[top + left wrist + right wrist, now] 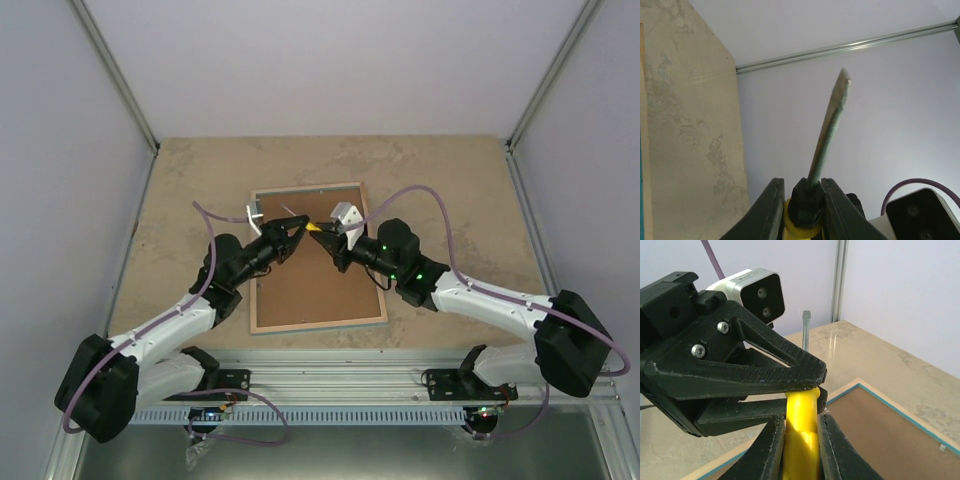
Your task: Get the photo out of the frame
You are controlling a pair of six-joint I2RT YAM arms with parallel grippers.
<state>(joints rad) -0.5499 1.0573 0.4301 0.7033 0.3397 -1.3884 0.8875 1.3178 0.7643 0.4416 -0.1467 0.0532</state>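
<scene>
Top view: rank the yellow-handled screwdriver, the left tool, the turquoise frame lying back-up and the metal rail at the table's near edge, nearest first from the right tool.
1. The yellow-handled screwdriver: clamped in the right tool.
2. The left tool: just left, gripping the same screwdriver.
3. The turquoise frame: lying flat below both tools.
4. The metal rail: near edge, farthest.

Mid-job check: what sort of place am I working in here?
Probably a lab robot cell, not a home: plain white wall panels held by aluminium posts, a stone-look tabletop, and a metal mounting rail along the near edge.
</scene>
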